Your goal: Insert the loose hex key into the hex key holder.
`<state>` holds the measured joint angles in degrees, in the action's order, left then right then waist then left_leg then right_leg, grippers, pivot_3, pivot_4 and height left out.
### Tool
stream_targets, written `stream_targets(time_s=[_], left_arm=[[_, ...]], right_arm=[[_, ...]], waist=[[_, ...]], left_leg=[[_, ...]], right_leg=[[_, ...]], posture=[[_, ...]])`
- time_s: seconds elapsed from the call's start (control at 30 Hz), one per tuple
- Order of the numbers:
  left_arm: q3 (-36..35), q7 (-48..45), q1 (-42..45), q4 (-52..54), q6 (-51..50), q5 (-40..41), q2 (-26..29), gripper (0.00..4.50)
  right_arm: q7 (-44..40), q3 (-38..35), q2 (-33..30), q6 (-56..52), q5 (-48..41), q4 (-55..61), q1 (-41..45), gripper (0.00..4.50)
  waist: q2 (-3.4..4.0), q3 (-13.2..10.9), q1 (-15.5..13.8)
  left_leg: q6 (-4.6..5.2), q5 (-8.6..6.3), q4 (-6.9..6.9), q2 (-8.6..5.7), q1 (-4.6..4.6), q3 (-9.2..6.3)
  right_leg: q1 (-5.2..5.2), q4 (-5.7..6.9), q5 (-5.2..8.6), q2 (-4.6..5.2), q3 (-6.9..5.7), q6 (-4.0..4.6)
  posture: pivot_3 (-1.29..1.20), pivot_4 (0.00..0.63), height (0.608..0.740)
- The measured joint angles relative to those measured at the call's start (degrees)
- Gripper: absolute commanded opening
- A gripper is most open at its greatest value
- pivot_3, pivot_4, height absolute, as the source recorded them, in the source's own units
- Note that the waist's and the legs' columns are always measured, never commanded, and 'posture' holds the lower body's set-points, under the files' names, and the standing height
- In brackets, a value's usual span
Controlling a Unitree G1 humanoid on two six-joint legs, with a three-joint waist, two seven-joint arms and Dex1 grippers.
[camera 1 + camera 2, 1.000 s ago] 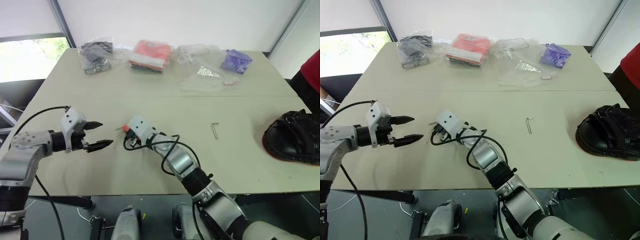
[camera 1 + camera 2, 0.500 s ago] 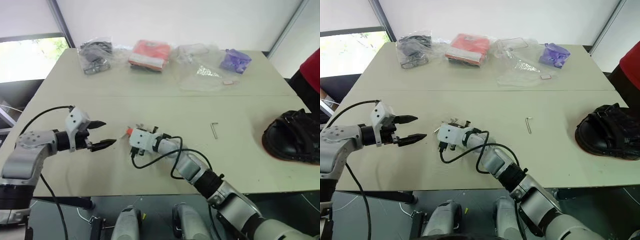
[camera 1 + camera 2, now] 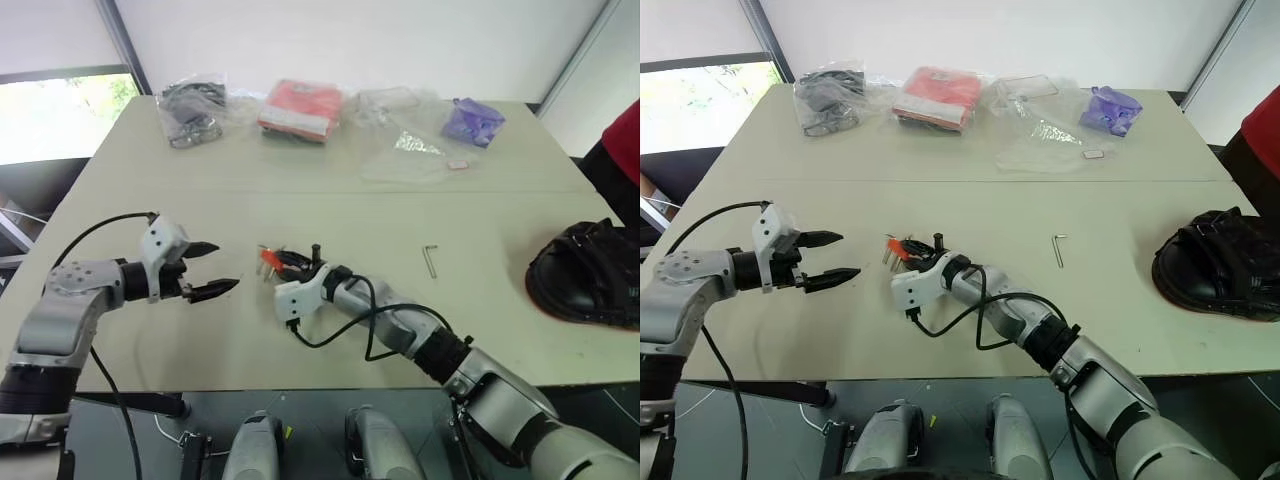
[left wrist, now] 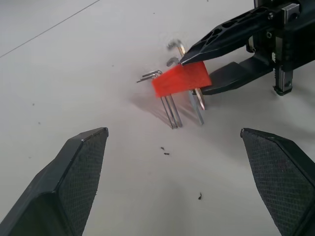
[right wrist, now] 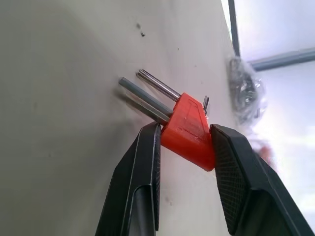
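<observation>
My right gripper (image 5: 183,142) is clamped on the hex key holder (image 5: 189,135), one finger on each flat side of the orange-red block, with its metal keys projecting clear of the pads. The block hangs a little above the table (image 3: 300,190), well back from the front edge. My left gripper (image 3: 205,268) stands wide apart and holds nothing, just to the left of the holder and pointing at it.

The loose hex key (image 3: 430,260) lies flat on the table, well apart to the right, untouched. Judgement: the holder needs a firm, steady presentation with an empty slot exposed; I cannot tell which slot is free. The left gripper faces a long reach across the right arm to the key, so a collision is the main risk. The thin rod lying flat may slip under a pinch.
</observation>
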<state>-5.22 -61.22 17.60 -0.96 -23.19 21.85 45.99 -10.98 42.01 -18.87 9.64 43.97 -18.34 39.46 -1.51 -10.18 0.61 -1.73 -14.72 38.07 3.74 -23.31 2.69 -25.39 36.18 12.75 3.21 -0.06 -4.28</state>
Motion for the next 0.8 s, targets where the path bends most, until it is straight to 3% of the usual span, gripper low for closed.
stream_targets(time_s=[0.2,0.37,0.57,0.8], left_arm=[[0.5,-0.1,2.1,-2.3,0.8,-0.3,-1.1,4.50],[1.5,0.1,6.5,-5.0,0.6,0.5,-4.6,4.50],[1.6,-4.1,19.1,-12.8,-2.9,4.3,-7.3,4.50],[3.2,-13.8,32.9,-28.0,-3.7,4.8,-10.2,4.50]], right_arm=[[3.6,-1.2,-6.5,5.1,4.8,0.7,0.4,0.97],[8.1,-7.2,-15.0,9.7,7.3,3.7,2.6,0.97],[12.6,-16.6,-23.4,19.0,6.2,10.4,7.2,0.97],[12.9,-20.2,-27.4,30.8,3.6,13.3,6.3,0.97]], waist=[[-0.01,0.0,0.1],[-0.04,-0.1,0.2],[-0.04,-0.1,0.3],[-0.07,-0.1,0.4]], left_leg=[[0.00,0.00,0.00,0.00,-0.03,0.01],[0.00,0.00,0.01,-0.02,-0.08,0.02],[0.01,0.00,-0.08,-0.01,-0.07,0.00],[0.01,0.00,-0.05,-0.03,-0.09,0.02]], right_leg=[[-0.02,-0.02,0.00,0.00,0.00,0.00],[-0.07,-0.04,-0.01,0.00,0.01,-0.01],[-0.09,-0.05,0.00,-0.05,0.01,-0.06],[-0.08,-0.08,0.01,-0.06,0.04,-0.09]], posture=[[0.00,0.150,0.739],[0.00,0.150,0.739],[0.00,0.150,0.739],[0.00,0.150,0.739]])
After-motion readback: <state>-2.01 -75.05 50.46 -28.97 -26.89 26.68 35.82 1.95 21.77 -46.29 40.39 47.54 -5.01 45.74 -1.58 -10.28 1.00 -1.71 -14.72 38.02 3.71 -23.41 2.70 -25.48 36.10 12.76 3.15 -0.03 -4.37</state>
